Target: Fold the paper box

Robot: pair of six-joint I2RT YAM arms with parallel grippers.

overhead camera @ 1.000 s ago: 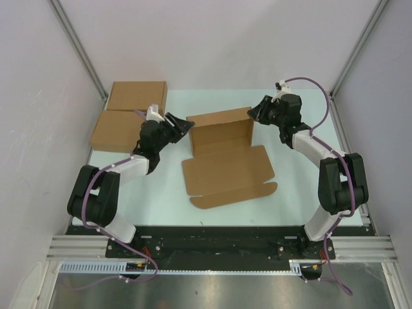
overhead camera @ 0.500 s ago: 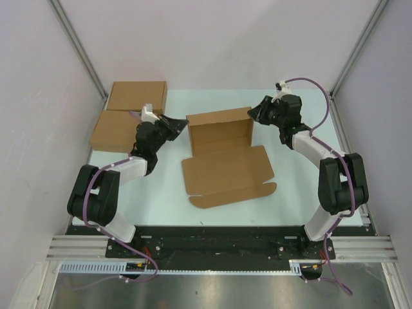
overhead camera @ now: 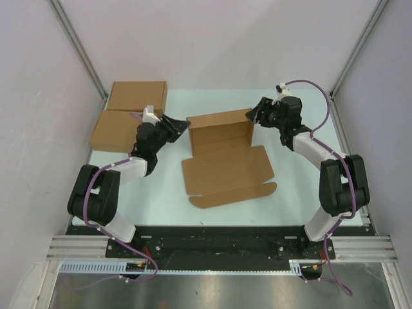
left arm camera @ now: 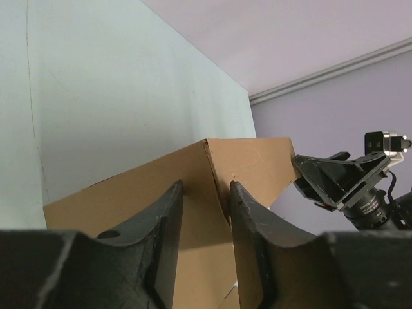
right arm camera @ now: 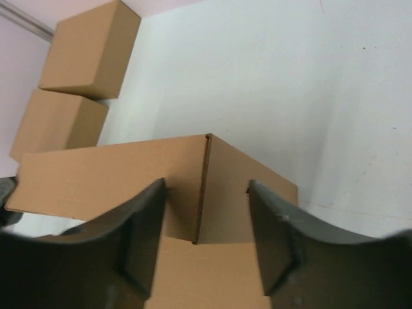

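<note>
The paper box (overhead camera: 225,164) lies mid-table as a brown die-cut sheet, its back wall and two short side walls standing and its front flaps flat. My left gripper (overhead camera: 182,125) is at the box's back left corner. In the left wrist view its jaws (left arm camera: 206,185) stand a little apart and astride that corner edge of the box (left arm camera: 116,193). My right gripper (overhead camera: 253,116) is at the back right corner. In the right wrist view its jaws (right arm camera: 206,185) are spread wide around the corner of the box (right arm camera: 96,174), gripping nothing.
Two made-up brown boxes (overhead camera: 137,95) (overhead camera: 116,131) sit at the back left, just behind the left arm; the right wrist view shows them too (right arm camera: 93,48) (right arm camera: 55,122). Enclosure walls with metal posts close in the table on both sides and at the back.
The right gripper's jaws have spread wider around the back right corner. The left gripper drew back slightly, and its jaws narrowed. The box has kept its shape.
</note>
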